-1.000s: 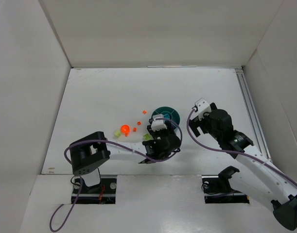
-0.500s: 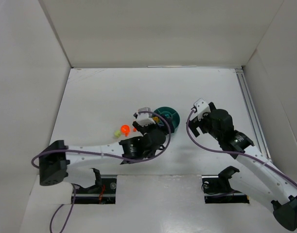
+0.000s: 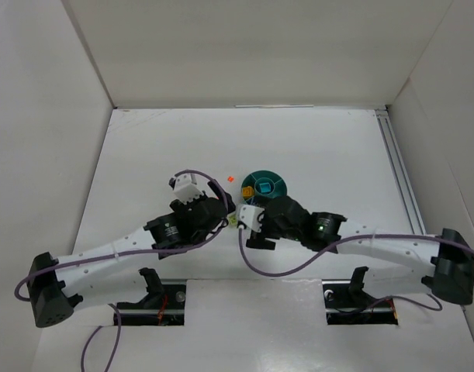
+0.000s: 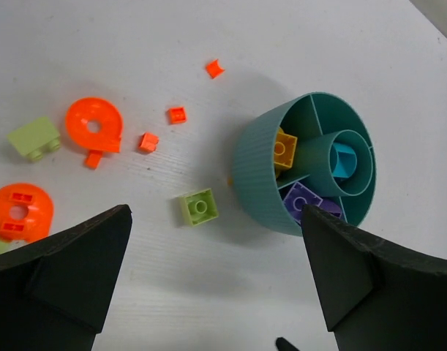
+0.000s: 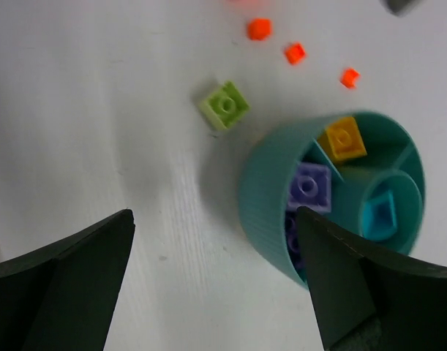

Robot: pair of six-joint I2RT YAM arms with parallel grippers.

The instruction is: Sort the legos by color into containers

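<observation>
The round teal dish point(image 4: 254, 168) holds a yellow brick point(image 4: 284, 150), purple bricks point(image 4: 303, 200) and a teal piece point(image 4: 344, 159) in its centre cup. A lime green brick point(image 4: 200, 207) lies just left of the dish. Further left lie two orange round pieces point(image 4: 94, 123), several tiny orange bricks point(image 4: 177, 115) and another lime brick point(image 4: 34, 137). My left gripper point(image 4: 214, 234) hangs open above the table near the lime brick, holding nothing. My right gripper point(image 5: 214, 219) is open and empty, just on the near side of the dish point(image 5: 267, 197), with the lime brick point(image 5: 224, 104) beyond it.
In the top view both arms meet near the dish point(image 3: 264, 186) at mid-table, wrists almost touching. One small orange piece point(image 3: 230, 178) lies left of the dish. White walls enclose the table on three sides, and a rail point(image 3: 398, 178) runs along the right.
My left gripper has opened and drawn back left from the dish. The right arm has swung from the right side across to the near side of the dish.
</observation>
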